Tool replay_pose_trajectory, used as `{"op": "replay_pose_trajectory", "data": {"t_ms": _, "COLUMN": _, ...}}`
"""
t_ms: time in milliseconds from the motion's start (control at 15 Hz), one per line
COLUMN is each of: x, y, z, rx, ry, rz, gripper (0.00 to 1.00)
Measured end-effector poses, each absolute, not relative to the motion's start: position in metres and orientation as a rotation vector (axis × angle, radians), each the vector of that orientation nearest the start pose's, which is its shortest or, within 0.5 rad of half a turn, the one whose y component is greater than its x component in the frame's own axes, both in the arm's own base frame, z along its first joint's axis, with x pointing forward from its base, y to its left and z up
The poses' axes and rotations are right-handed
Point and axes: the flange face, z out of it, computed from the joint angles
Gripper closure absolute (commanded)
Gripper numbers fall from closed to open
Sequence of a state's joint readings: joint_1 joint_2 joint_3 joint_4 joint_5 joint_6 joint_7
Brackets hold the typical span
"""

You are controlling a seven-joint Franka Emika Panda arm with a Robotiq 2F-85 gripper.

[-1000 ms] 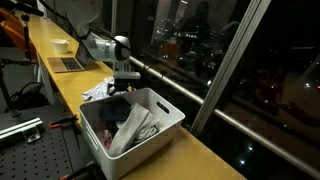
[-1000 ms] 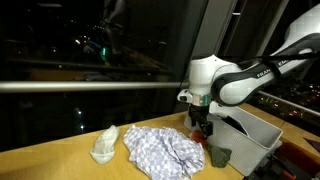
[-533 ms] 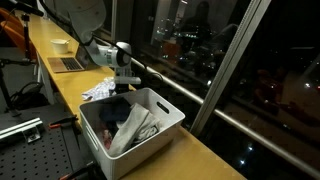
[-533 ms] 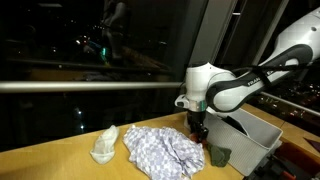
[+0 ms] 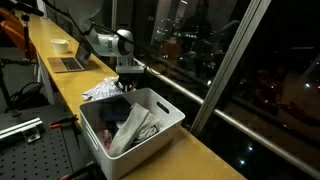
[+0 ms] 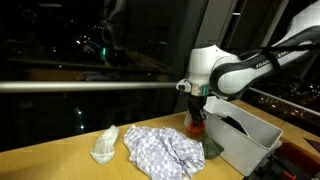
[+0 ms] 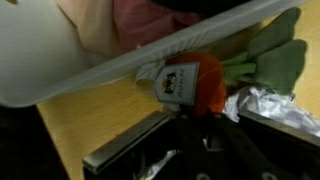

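Wrist view shows the gripper (image 7: 200,118) closed down on an orange plush toy (image 7: 195,85), jaws nearly together and pinching the soft body just beside its sewn-on label, so the fabric bunches between the fingers. The grip sits on the thick orange part, probably because it gives more to squeeze than the thin green leaves (image 7: 268,58), which flop free to one side (limp felt, no stiffness). In an exterior view the gripper (image 6: 197,115) points down at a slight tilt with the toy (image 6: 197,126) hanging under it, just beside the near wall of the white bin (image 6: 250,145). The green end droops low by that wall, and whether it touches the table (image 6: 60,165) cannot be told. The bin's rim (image 7: 130,60) runs across the wrist view right above the toy, so the two are close but apart. A checkered cloth (image 6: 160,150) lies rumpled on the table next to the toy, spread flat enough that it looks dropped rather than folded. A white rag (image 6: 104,145) sits bunched beyond it. In an exterior view the bin (image 5: 165,108) already holds a heap of clothes (image 5: 130,125), loosely piled. The gripper (image 5: 127,80) hangs at its far end, and a laptop (image 5: 68,63) stands well apart down the table.
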State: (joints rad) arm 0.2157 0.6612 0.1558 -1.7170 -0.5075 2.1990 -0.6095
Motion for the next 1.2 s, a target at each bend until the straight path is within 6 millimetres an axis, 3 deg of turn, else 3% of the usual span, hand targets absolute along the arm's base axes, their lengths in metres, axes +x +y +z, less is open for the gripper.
{"op": "replay_pose_trajectory", "data": {"t_ms": 200, "x": 0.618, "y": 0.222, "z": 0.272, "rx": -2.811, "ry": -2.008, "rz": 0.158, "gripper": 0.98}}
{"op": "replay_pose_trajectory", "data": {"t_ms": 333, "x": 0.611, "y": 0.215, "z": 0.321, "rx": -2.895, "ry": -1.949, "rz": 0.054, "gripper": 0.98}}
{"op": "replay_pose_trajectory", "data": {"t_ms": 533, "x": 0.593, "y": 0.185, "z": 0.385, "rx": -3.029, "ry": -1.818, "rz": -0.069, "gripper": 0.98}}
{"op": "replay_pose_trajectory", "data": {"t_ms": 733, "x": 0.569, "y": 0.138, "z": 0.433, "rx": -3.135, "ry": -1.704, "rz": -0.134, "gripper": 0.98}}
{"op": "replay_pose_trajectory", "data": {"t_ms": 867, "x": 0.55, "y": 0.103, "z": 0.452, "rx": -3.194, "ry": -1.627, "rz": -0.146, "gripper": 0.98}}
{"op": "replay_pose_trajectory", "data": {"t_ms": 1000, "x": 0.533, "y": 0.078, "z": 0.458, "rx": -3.232, "ry": -1.565, "rz": -0.137, "gripper": 0.98}}
{"op": "replay_pose_trajectory", "data": {"t_ms": 1067, "x": 0.526, "y": 0.069, "z": 0.455, "rx": -3.239, "ry": -1.546, "rz": -0.126, "gripper": 0.67}}
{"op": "replay_pose_trajectory", "data": {"t_ms": 1133, "x": 0.52, "y": 0.063, "z": 0.45, "rx": -3.241, "ry": -1.535, "rz": -0.121, "gripper": 0.66}}
{"op": "replay_pose_trajectory", "data": {"t_ms": 1200, "x": 0.516, "y": 0.058, "z": 0.443, "rx": -3.241, "ry": -1.524, "rz": -0.111, "gripper": 0.59}}
